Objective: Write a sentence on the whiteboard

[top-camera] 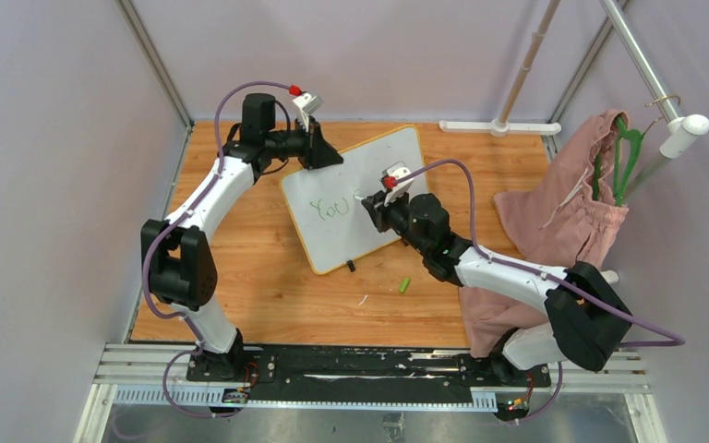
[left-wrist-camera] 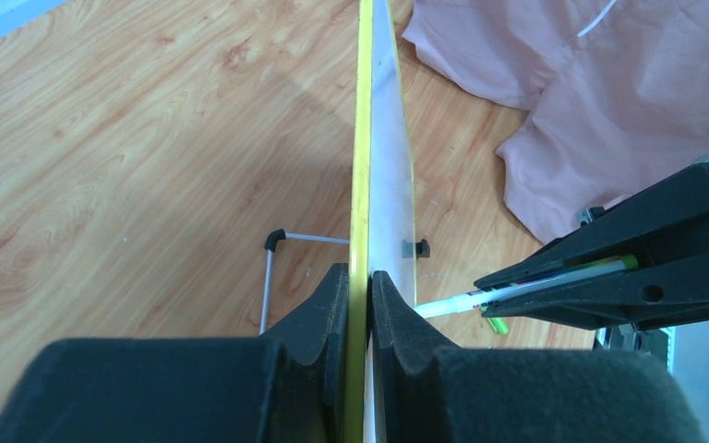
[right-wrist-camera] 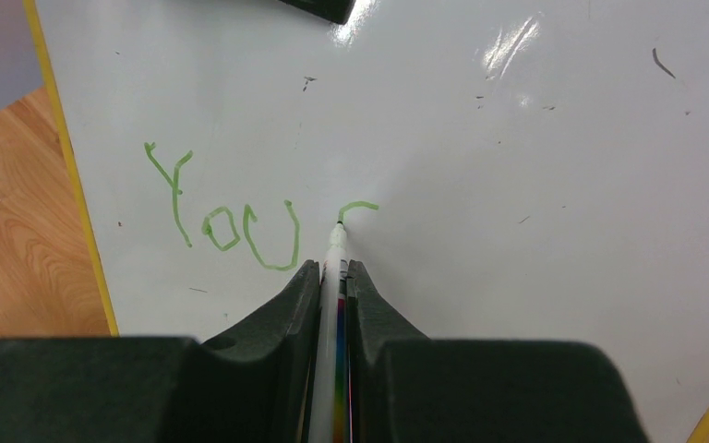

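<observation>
We see left hand clamped on edge of yellow-rimmed glossy white whiteboard. Right hand grips slim white marker, tip beside green "You" lettering.

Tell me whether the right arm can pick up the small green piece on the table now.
Probably not: the right gripper is shut on the marker, though nothing covers the green piece lying near its forearm.

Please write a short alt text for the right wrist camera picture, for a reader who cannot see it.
The right gripper, shut on a white marker, touches its tip to the whiteboard at a short green curve. The green sentence so far reads "You". Wooden table shows past the board's yellow rim at left.
</observation>
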`<state>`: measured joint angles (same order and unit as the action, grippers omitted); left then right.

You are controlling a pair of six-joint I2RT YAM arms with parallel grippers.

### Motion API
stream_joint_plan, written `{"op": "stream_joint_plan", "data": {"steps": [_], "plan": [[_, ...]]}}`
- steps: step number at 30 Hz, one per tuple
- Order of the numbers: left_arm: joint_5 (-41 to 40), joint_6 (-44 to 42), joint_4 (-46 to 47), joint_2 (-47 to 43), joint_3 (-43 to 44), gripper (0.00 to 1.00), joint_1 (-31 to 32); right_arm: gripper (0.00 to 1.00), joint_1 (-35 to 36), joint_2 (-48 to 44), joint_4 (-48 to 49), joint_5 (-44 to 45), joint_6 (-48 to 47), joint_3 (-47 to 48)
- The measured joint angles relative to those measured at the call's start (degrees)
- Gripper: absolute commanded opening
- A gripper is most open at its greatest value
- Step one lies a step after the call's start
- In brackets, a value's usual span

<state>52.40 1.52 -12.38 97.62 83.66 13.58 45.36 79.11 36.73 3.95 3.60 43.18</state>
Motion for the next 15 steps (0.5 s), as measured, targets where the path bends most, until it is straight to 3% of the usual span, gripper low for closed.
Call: {"op": "stream_joint_plan", "data": {"steps": [15], "plan": [[-0.57, 0.39, 0.37, -1.03, -0.98, 0.0, 0.0, 0.0, -0.02, -1.73, -5.7, 1.22, -0.04, -1.16]]}}
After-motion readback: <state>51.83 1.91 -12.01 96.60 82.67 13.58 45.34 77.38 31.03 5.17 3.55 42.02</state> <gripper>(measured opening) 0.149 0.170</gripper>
